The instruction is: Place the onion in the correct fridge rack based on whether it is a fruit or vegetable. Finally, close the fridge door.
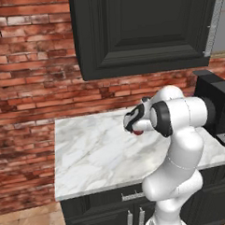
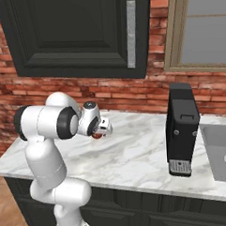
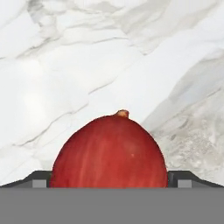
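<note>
- The two-finger dark-tipped gripper [image 3: 112,183] is clamped on the small, smooth, deep-red round onion [image 3: 110,151], one finger [image 3: 40,179] showing at each side of it in the hand view.
- From the base views the onion [image 1: 139,132] peeks out red below the hand, held above the white marble countertop [image 1: 93,153].
- Further right on the counter stands a tall black boxy coffee machine [image 2: 181,129], with a grey steel sink [image 2: 221,151] beside it.
- Behind, a dark panelled wall cabinet [image 2: 78,34] hangs on the red brick wall [image 1: 28,81].
</note>
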Motion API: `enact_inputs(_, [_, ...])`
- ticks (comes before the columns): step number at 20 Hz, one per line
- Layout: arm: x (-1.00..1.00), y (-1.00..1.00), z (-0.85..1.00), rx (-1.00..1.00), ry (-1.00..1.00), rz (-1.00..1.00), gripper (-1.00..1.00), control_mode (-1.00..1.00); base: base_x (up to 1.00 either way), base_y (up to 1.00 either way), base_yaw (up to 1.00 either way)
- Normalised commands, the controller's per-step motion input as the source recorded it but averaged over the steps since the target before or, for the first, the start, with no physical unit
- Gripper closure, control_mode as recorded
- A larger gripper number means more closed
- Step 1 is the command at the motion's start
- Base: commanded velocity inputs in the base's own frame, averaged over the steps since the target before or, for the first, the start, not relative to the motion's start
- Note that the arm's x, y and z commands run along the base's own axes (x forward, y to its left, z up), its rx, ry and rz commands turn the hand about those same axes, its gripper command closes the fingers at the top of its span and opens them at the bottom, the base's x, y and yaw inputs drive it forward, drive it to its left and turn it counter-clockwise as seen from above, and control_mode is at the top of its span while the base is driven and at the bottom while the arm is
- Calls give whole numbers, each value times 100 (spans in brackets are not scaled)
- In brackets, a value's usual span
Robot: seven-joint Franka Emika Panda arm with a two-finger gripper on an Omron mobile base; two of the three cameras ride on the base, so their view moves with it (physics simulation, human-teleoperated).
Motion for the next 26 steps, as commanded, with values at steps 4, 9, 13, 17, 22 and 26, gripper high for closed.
enact_inputs(4, [25,0,-30,0,0,0,100,-100,0,0,0])
enact_inputs(9, [5,0,-34,0,0,0,100,-100,0,0,0])
enact_inputs(13, [0,0,-11,0,0,0,100,-100,0,0,0])
enact_inputs(17, [-11,2,-25,0,0,0,100,-100,0,0,0])
enact_inputs(22, [-43,0,15,0,-7,0,100,-100,0,0,0])
enact_inputs(26, [-67,0,66,-1,-7,0,100,-100,0,0,0])
